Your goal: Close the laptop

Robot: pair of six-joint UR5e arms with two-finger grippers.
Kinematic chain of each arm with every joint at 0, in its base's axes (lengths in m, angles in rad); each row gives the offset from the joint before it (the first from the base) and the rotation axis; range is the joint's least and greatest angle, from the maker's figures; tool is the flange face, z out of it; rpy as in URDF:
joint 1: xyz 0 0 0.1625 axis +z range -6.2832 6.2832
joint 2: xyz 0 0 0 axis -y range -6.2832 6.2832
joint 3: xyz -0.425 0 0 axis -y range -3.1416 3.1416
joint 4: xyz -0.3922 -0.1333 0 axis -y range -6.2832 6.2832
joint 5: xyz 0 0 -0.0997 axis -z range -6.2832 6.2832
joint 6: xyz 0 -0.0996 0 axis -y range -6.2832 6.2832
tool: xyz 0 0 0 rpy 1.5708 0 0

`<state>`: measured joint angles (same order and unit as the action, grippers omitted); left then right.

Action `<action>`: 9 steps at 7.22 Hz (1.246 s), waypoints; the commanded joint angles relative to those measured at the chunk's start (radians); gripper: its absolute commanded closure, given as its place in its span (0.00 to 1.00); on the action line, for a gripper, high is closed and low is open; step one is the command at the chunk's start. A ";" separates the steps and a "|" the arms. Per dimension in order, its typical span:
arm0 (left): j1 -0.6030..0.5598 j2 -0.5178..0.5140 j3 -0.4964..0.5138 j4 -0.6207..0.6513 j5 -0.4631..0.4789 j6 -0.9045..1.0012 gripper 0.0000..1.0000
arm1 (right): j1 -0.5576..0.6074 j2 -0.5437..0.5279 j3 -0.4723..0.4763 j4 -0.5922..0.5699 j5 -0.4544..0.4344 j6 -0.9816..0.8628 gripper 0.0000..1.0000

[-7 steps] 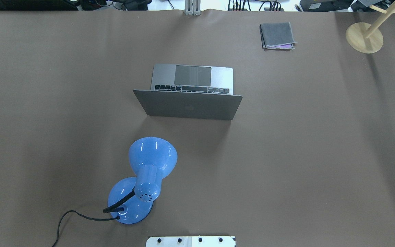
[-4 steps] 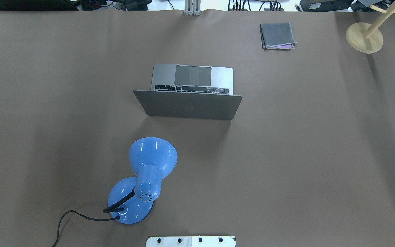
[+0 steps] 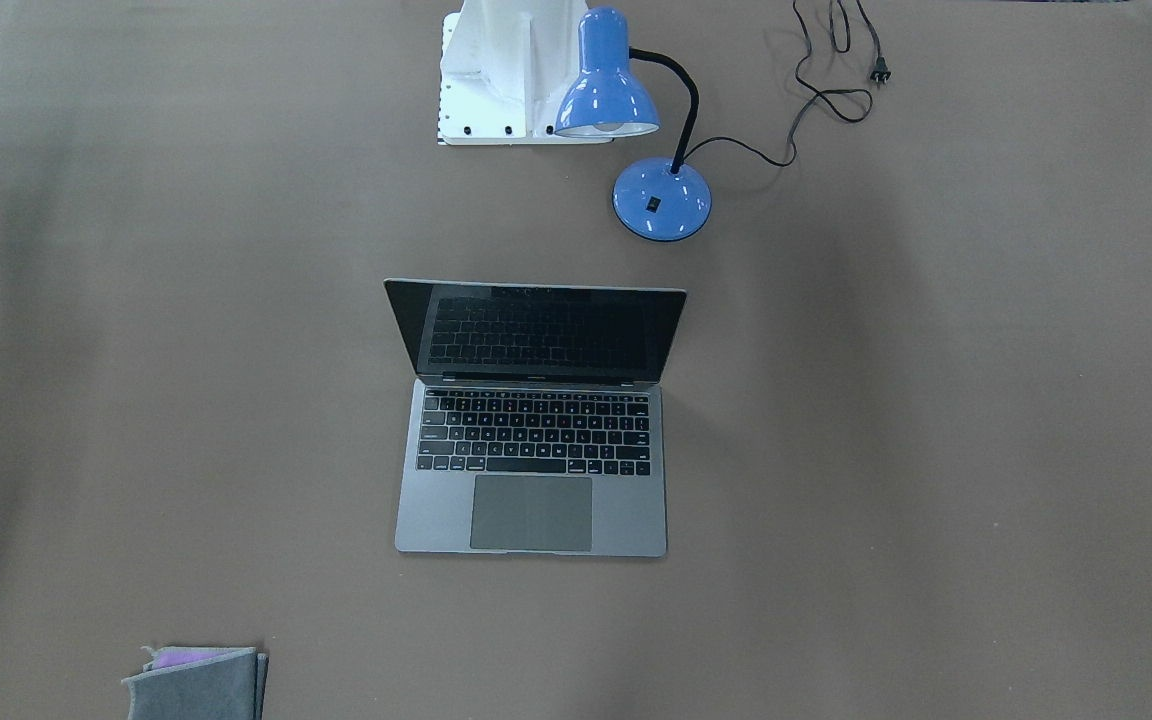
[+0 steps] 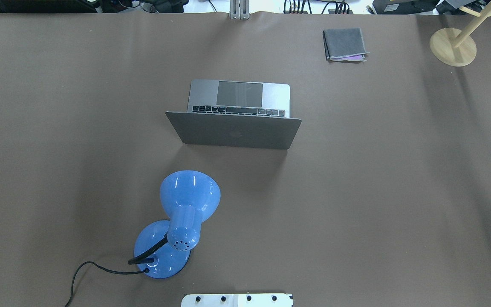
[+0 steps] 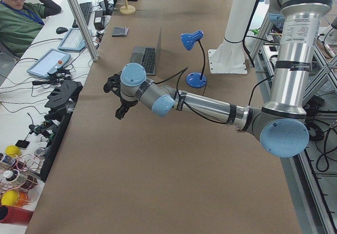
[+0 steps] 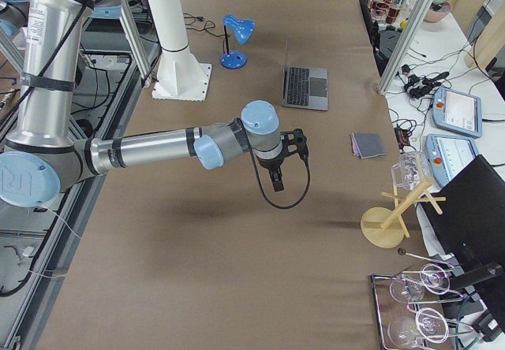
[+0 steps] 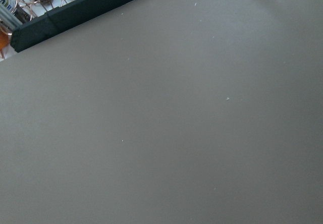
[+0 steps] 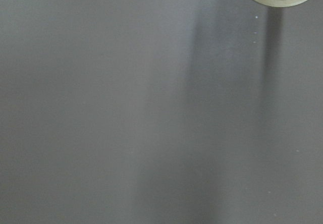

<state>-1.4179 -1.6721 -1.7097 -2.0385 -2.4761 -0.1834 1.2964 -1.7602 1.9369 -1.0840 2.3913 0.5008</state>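
Laptop [image 3: 531, 500] open — left fingers [image 5: 120, 111] and right fingers [image 6: 276, 180] well apart from it; spread or pressed, cannot tell.

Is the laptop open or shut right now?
Open. The laptop has its screen standing up from the hinge, leaving the keyboard and trackpad uncovered.

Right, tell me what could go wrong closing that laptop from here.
The blue lamp stands between the robot's base and the laptop, so a reach from the left side may clip its shade. The lid's back faces the robot; pushing it could slide the laptop across the table instead of folding it.
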 commanded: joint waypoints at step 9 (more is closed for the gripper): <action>0.553 -0.188 -0.013 -0.549 0.092 -1.149 1.00 | -0.526 0.203 0.232 0.150 -0.221 0.974 1.00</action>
<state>-0.8971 -1.8410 -1.7215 -2.5866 -2.3845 -1.2968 0.8418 -1.5916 2.1440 -0.9306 2.2463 1.4055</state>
